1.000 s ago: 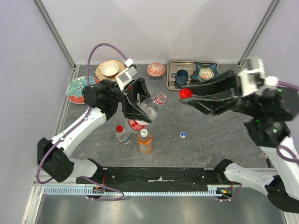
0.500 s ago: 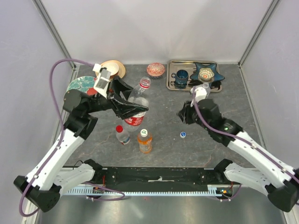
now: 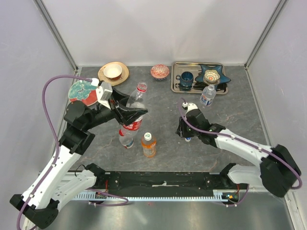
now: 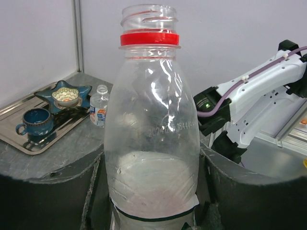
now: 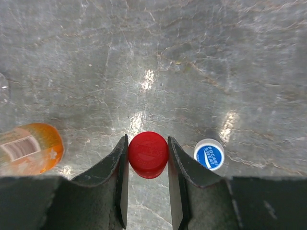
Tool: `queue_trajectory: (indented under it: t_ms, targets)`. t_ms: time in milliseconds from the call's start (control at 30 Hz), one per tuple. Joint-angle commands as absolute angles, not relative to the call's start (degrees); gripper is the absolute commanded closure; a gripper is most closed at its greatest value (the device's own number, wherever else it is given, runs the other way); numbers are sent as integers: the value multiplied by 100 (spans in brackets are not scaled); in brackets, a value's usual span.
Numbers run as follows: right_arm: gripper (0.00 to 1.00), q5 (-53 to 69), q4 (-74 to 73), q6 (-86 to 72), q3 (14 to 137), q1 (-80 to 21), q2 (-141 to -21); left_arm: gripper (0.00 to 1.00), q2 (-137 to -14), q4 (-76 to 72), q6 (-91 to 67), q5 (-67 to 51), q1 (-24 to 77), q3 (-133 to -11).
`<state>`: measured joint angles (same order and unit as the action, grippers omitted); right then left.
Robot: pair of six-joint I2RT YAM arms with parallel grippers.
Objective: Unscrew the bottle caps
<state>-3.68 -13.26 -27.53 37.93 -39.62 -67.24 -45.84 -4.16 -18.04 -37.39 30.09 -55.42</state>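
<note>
My left gripper (image 3: 130,114) is shut on a clear bottle (image 3: 136,101) with a red label and holds it upright off the table. In the left wrist view the bottle (image 4: 152,110) has an open threaded neck with a red ring, between my fingers (image 4: 48,191). My right gripper (image 3: 184,131) is low over the table, shut on a red cap (image 5: 148,155). A small red-capped bottle (image 3: 125,139) and an orange bottle (image 3: 148,144) stand below the held bottle. A small blue-labelled bottle (image 3: 207,96) stands by the tray.
A loose blue-and-white cap (image 5: 209,154) lies just right of my right fingers. The orange bottle (image 5: 29,148) is to their left. A metal tray (image 3: 175,86) with a blue mug and a star dish is at the back right. Plates and bowls stand at the back left.
My right arm has come down to the table with the red cap, beside the blue-and-white cap. My left arm has shifted the open bottle slightly left and down.
</note>
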Motion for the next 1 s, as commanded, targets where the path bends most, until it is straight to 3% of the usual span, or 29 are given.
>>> queue_trajectory:
  t_ms: [0, 300, 400, 433, 533, 633, 967]
  targets:
    - [100, -202, -573, -2962, 3709, -4095, -7451, 42, -4290, -448, -1530, -3455, 3015, -5441]
    - [100, -360, -413, -3076, 3805, -4332, -8410, 42, -4148, -369, -1406, -3305, 3023, -5309]
    - [89, -474, -518, -3085, 3867, -4438, -8499, 41, -4148, -378, -1389, -3252, 3023, -5291]
    - [80, -518, -562, -3085, 3893, -4465, -8508, 41, -4148, -378, -1380, -3261, 3032, -5282]
    - [64, -650, -694, -3085, 3937, -4579, -8508, 41, -4175, -387, -1362, -3261, 3041, -5282]
    - [55, -712, -773, -3085, 3903, -4641, -8455, 41, -4184, -387, -1354, -3252, 3050, -5273]
    - [49, -756, -861, -3138, 3937, -4693, -8245, 40, -4175, -387, -1362, -3269, 3067, -5256]
